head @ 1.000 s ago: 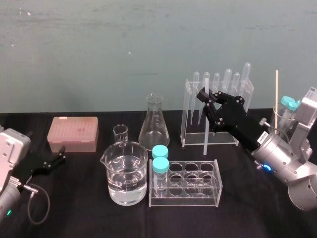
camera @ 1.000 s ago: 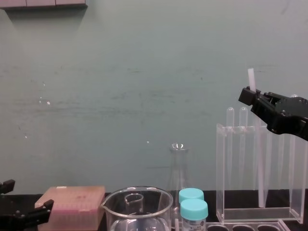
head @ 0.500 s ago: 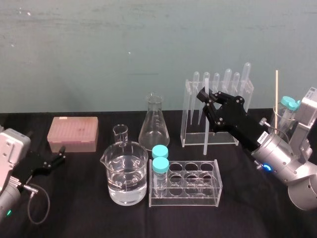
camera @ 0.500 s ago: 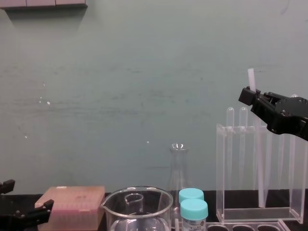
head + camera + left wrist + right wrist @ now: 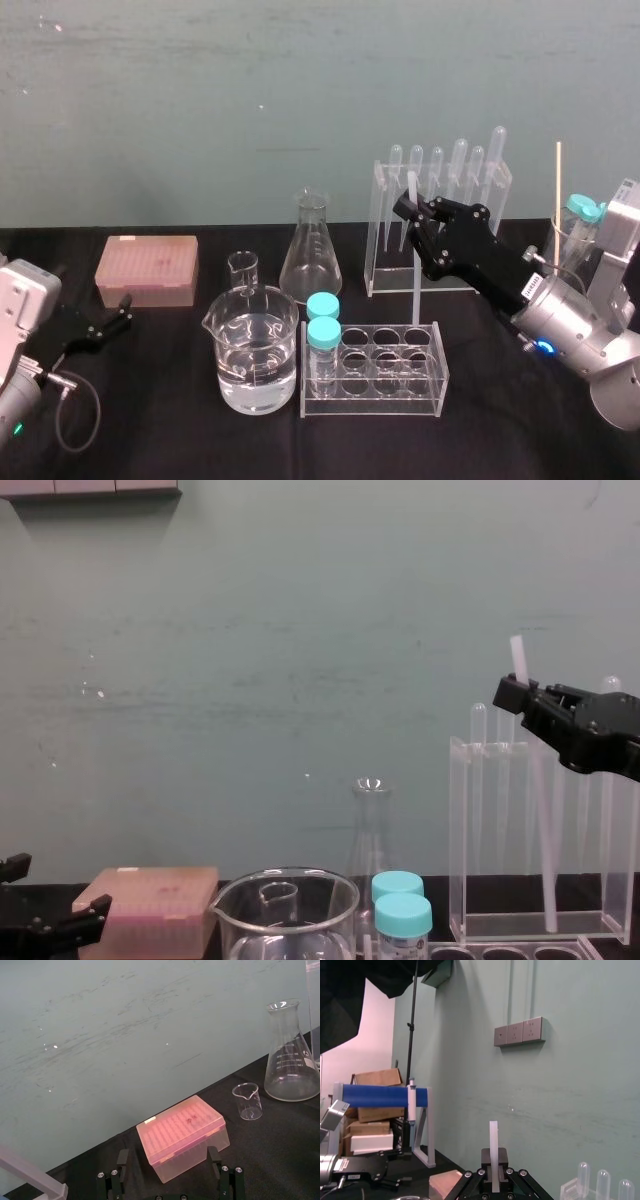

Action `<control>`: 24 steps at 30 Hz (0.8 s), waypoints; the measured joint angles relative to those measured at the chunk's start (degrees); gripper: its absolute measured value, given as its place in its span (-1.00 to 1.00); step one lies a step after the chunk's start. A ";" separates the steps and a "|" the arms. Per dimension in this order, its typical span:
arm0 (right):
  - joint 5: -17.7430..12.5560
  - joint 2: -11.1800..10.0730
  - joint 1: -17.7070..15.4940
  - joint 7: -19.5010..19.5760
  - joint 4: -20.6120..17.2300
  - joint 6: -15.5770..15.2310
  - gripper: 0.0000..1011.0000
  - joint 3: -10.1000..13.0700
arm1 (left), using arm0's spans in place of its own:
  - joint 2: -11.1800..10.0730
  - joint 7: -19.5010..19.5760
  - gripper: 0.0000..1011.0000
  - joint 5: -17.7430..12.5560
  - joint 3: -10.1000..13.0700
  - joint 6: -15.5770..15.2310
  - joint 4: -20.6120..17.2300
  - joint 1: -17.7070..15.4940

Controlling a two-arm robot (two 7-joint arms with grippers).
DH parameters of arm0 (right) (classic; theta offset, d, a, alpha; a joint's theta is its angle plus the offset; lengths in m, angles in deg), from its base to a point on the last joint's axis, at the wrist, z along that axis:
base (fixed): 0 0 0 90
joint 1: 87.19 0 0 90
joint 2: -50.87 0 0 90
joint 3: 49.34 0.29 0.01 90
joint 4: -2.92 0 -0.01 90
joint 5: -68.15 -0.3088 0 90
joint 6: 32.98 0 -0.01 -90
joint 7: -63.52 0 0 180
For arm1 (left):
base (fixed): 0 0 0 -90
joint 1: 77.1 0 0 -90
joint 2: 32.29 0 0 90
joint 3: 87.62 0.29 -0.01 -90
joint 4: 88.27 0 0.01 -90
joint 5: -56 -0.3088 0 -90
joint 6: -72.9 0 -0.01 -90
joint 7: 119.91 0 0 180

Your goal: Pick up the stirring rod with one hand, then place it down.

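Dark counter (image 5: 480, 430), teal wall: the stirring rod (image 5: 411, 183) is pinched near its top by the right tool (image 5: 415, 215) and held almost upright before the clear rack (image 5: 378, 230), likely for lowering; the left tool (image 5: 122, 312) is parked, spread.

Head view downward, chest view level, probably nearer, sharing rack (image 5: 384, 235)

One stirring rod (image 5: 411, 186), several vials (image 5: 323, 333), three beakers (image 5: 258, 362)

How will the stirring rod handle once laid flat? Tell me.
Probably stiff: the stirring rod runs straight below the right gripper pinching its upper part. Likely rolls if laid flat, looking round and uniform. Possibly fragile, being thin. The left gripper sits parked, open.
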 joint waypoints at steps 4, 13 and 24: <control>0.02 -0.50 -0.51 0.00 -0.41 -0.17 -0.87 -0.01 | 0.00 0.00 0.98 0.00 0.00 0.00 0.00 0.00; -0.10 -0.70 -0.41 -0.94 0.88 -0.02 -0.87 -0.48 | 0.00 0.00 0.98 0.00 0.00 0.00 0.00 0.00; -0.68 -0.22 1.22 -2.84 5.05 -0.96 -0.87 -2.05 | 0.00 0.00 0.98 0.00 0.00 0.00 0.00 0.00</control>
